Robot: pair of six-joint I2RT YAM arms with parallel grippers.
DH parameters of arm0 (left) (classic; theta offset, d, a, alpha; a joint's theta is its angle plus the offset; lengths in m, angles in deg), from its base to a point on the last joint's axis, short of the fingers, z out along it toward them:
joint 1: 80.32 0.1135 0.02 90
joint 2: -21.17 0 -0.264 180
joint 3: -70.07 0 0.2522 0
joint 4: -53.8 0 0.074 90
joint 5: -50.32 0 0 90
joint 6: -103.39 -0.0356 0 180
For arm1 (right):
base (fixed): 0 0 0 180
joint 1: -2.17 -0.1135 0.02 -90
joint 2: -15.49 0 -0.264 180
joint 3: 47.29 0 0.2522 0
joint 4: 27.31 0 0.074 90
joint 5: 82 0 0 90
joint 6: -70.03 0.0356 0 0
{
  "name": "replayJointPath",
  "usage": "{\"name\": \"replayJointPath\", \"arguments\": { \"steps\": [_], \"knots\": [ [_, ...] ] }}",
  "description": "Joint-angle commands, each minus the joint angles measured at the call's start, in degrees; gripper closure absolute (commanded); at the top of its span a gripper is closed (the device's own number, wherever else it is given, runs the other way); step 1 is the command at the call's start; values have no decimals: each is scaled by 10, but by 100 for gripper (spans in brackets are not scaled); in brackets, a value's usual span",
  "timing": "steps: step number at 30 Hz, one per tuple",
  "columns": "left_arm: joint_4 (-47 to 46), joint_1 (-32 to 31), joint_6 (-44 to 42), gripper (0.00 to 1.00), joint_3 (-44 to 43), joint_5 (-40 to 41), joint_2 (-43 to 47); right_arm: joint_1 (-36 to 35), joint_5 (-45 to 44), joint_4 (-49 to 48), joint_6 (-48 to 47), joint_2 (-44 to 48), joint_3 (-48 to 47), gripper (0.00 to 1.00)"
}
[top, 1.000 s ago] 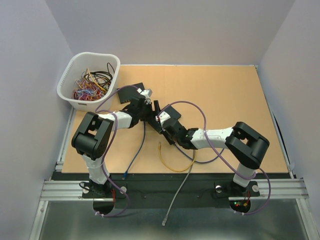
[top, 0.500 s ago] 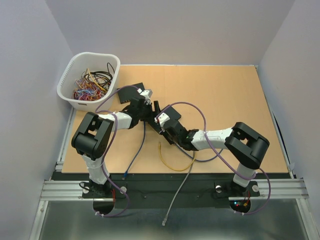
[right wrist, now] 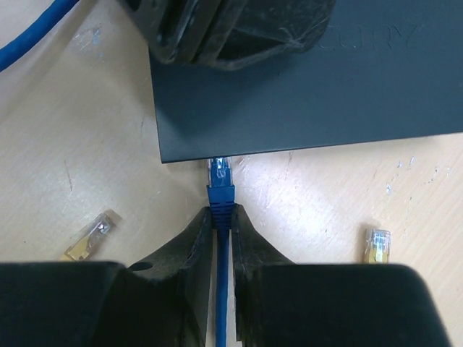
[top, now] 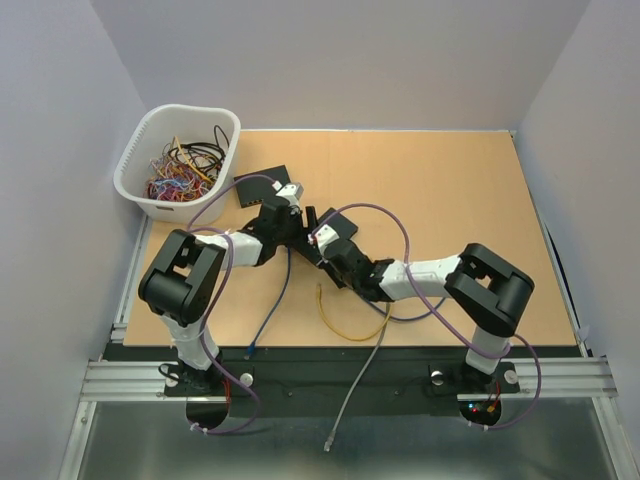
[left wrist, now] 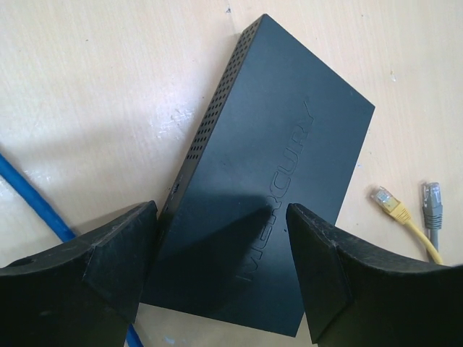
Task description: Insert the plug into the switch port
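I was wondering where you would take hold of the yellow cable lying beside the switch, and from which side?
Grip the yellow cable just behind its clear plug, coming straight down with a finger on either side. It lies flat on the table, and the grey plug sits close beside, so a sideways approach looks crowded.

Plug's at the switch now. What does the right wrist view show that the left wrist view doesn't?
Only right wrist: the blue plug, pinched in the right gripper, its tip at the switch edge. Whether it has entered a port is hidden.
Only left wrist: the switch's vented side and both fingers of the open left gripper.
Both: the switch top, a finger of the left gripper, a run of blue cable, and two loose plugs lying beside the switch.
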Motion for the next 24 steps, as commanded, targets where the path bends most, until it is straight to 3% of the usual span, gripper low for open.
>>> {"name": "replayJointPath", "arguments": {
  "steps": [1, 13, 24],
  "knots": [
    [79, -55, 30, 18, 39, -65, 11, -2, 13, -104, 11, -19, -52, 99],
    [64, -130, 15, 19, 26, -90, 6, -1, 150, -92, -50, -53, -153, 100],
    [8, -183, -23, 21, 26, -221, -37, -2, 225, -213, -64, 13, -98, 100]
  ]
}}
